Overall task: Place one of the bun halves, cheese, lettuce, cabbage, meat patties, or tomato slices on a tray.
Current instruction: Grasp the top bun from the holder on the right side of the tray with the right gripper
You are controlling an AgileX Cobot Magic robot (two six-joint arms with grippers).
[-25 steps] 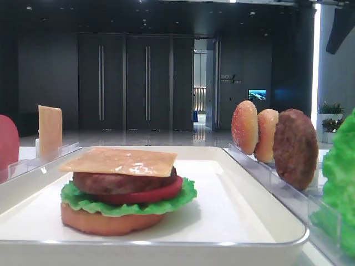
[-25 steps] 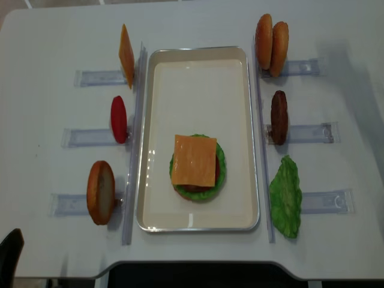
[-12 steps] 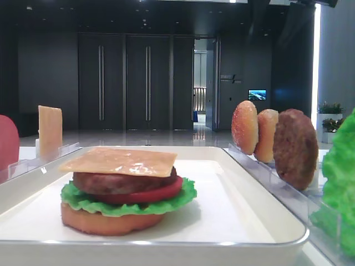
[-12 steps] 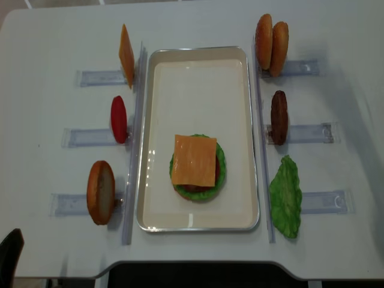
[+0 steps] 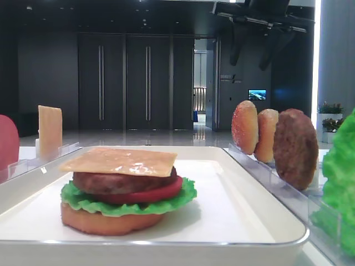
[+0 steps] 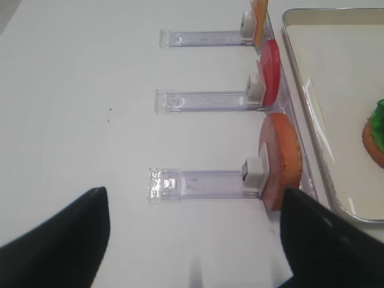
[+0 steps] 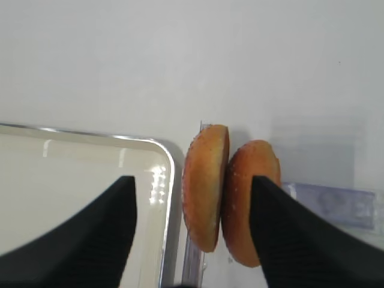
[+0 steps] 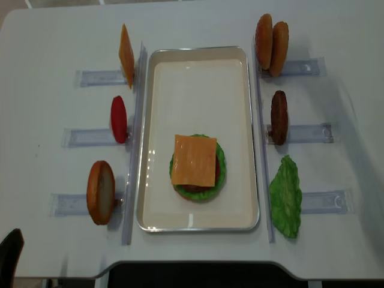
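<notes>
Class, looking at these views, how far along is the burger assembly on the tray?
Done: on the tray a stack stands with bottom bun, lettuce, tomato, patty and cheese on top. In hand: the right gripper, jaws open, hangs above the two bun halves in their rack, holding nothing. Left: a top bun on the stack.

Dark right robot arm now at top of front view, above the upright seeded golden-brown buns.
</notes>
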